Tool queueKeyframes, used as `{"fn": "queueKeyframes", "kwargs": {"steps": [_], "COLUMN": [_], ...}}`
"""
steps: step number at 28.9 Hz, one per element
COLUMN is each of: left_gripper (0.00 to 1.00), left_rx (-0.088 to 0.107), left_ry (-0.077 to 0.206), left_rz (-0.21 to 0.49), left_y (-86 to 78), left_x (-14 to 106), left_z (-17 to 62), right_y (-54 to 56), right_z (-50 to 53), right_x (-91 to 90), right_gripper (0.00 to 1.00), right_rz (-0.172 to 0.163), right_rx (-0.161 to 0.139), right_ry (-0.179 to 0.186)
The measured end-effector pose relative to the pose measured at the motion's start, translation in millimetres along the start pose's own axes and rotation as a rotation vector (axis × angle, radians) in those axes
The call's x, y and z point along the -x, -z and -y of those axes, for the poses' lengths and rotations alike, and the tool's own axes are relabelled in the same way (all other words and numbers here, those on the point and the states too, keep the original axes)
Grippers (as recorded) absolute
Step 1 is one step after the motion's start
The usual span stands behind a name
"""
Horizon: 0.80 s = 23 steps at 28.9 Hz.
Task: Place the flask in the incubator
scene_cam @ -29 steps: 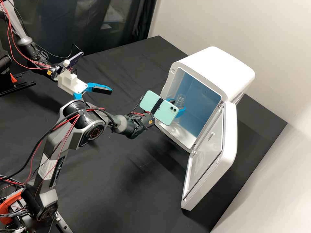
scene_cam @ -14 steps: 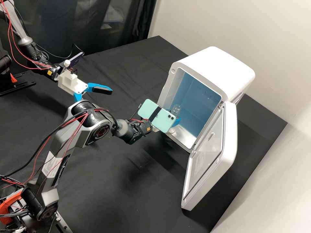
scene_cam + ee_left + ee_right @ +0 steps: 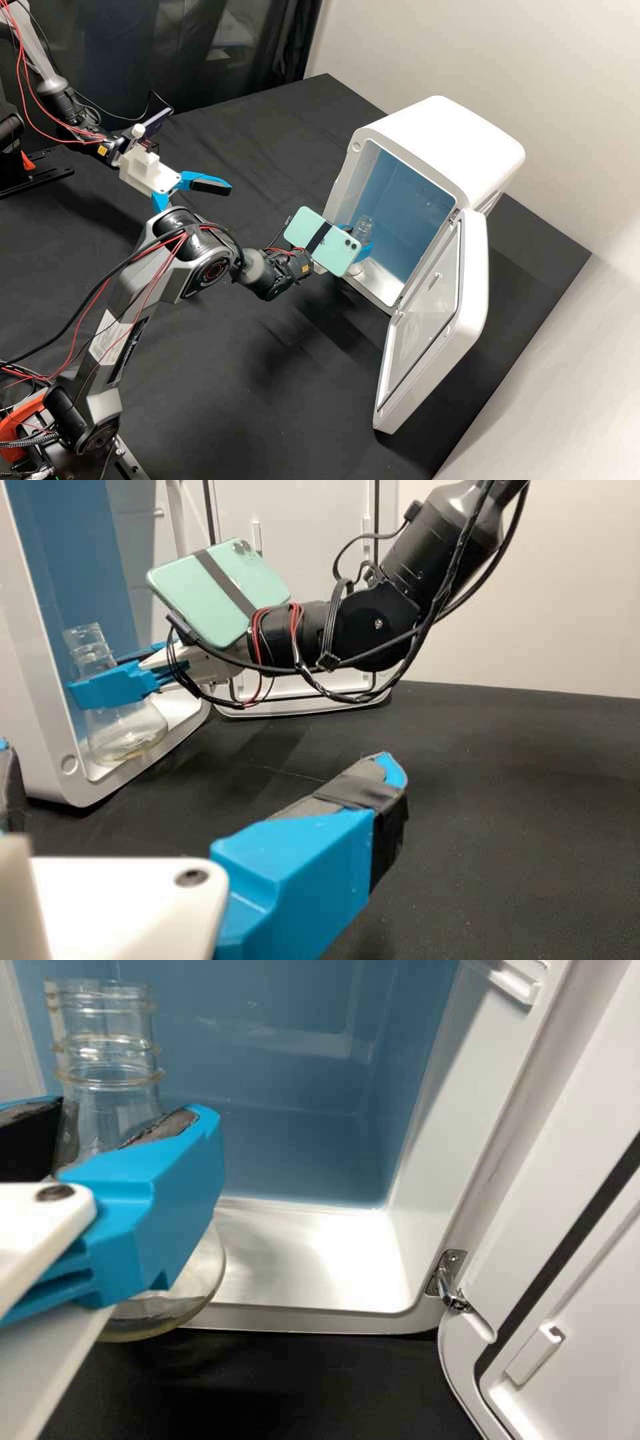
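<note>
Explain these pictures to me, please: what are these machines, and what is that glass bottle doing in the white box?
These are two robot arms at a black bench. One picture looks down from a fixed camera; the other two come from cameras on the arms' wrists. The white box is a small incubator, its door swung open. The right gripper, a claw with two blue fingers, holds a clear glass flask by its neck, low inside the incubator near its front edge. The green phone is strapped on that arm's wrist. The left gripper hangs open above the bench, holding nothing.
</note>
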<state>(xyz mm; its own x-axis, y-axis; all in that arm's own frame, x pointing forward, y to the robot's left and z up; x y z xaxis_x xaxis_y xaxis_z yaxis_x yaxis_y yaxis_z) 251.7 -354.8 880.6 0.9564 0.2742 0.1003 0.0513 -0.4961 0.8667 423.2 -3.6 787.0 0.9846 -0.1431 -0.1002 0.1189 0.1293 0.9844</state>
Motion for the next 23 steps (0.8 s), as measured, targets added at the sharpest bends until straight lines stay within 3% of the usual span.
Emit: {"fn": "queueKeyframes", "kwargs": {"steps": [23], "left_gripper": [1.0], "left_rx": [0.003], "left_ry": [0.0], "left_rz": [-0.01], "left_y": [3.6], "left_x": [-0.3], "left_z": [1.0], "right_y": [-7.4], "right_z": [-24.5], "right_x": [-38.8], "right_gripper": [0.0], "right_rz": [0.082], "right_rx": [-0.098], "right_ry": [-0.029]}}
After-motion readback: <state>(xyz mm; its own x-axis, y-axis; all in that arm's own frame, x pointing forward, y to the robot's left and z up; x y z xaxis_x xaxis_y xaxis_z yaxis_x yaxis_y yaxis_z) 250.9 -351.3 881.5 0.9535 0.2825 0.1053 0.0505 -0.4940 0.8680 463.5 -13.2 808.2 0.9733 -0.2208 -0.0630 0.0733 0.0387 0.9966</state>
